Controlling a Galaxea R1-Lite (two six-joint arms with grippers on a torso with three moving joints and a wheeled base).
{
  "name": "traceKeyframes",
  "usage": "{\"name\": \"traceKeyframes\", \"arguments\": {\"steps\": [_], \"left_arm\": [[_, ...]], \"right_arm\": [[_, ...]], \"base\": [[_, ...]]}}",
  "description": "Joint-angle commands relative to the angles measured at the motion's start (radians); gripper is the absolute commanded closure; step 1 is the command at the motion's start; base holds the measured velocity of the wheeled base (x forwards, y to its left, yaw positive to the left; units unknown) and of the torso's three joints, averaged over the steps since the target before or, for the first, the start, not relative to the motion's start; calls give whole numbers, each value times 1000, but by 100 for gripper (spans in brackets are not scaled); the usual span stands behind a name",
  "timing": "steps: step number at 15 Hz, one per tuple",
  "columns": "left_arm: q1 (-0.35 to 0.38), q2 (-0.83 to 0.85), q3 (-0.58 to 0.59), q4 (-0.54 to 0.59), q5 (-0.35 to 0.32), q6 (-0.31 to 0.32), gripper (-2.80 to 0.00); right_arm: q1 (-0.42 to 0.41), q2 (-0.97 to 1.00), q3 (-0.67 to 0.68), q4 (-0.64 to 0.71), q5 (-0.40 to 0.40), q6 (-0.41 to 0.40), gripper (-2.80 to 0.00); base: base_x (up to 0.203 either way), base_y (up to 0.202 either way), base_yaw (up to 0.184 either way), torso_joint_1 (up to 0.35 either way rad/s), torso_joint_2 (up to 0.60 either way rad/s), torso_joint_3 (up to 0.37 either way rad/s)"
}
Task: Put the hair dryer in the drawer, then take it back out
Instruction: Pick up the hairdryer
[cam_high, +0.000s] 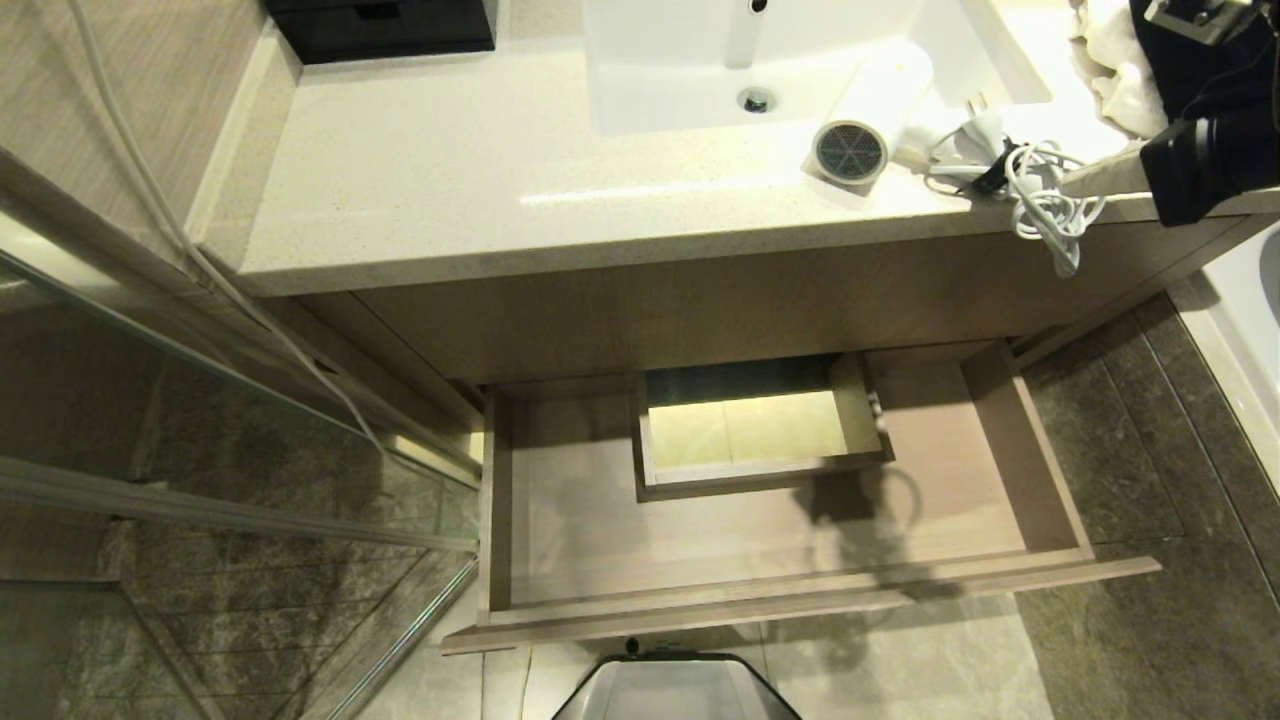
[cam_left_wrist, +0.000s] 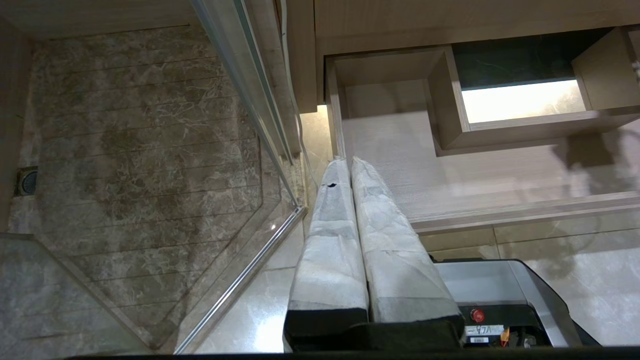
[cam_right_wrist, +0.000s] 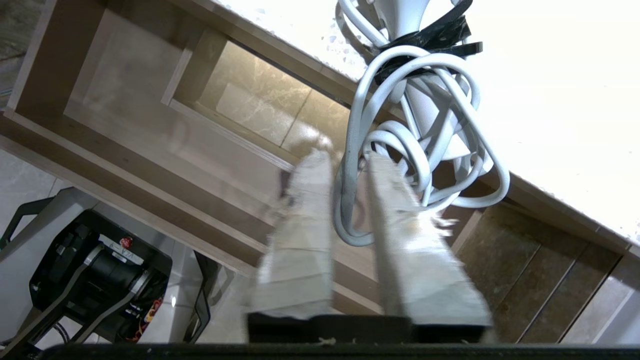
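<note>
The white hair dryer (cam_high: 880, 110) lies on the counter beside the sink, its dark grille facing me. Its bundled white cord (cam_high: 1045, 200) hangs over the counter's front edge. My right gripper (cam_high: 1068, 186) reaches in from the right at that edge. In the right wrist view its jaws (cam_right_wrist: 347, 160) stand slightly apart, open, with a loop of the cord (cam_right_wrist: 425, 75) hanging loose between them. The wood-grain drawer (cam_high: 1030, 450) below is pulled out and holds nothing. My left gripper (cam_left_wrist: 345, 162) is shut and empty, hanging by the drawer's left corner.
A white sink (cam_high: 640, 90) fills the counter's middle, with a white towel (cam_high: 1110, 60) at the far right and a black box (cam_high: 380, 25) at the back left. A glass shower panel (cam_high: 200, 450) stands at left. My base (cam_high: 675, 690) sits just before the drawer front.
</note>
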Motion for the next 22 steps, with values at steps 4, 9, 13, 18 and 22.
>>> {"name": "traceKeyframes", "arguments": {"steps": [4,9,13,18,22], "left_arm": [[0,0,1,0,0,0,0],[0,0,2,0,0,0,0],[0,0,2,0,0,0,0],[0,0,2,0,0,0,0],[0,0,2,0,0,0,0]], "right_arm": [[-7,23,-8,-28,12,-4,-280],[-41,90,-28,-183,29,-46,-280],[-54,136,-29,-261,133,-87,-280],[-54,185,-29,-268,238,-131,-280],[-54,231,-28,-318,257,-136,-280]], "base": [[0,0,0,0,0,0],[0,0,0,0,0,0],[0,0,0,0,0,0],[0,0,0,0,0,0],[0,0,0,0,0,0]]}}
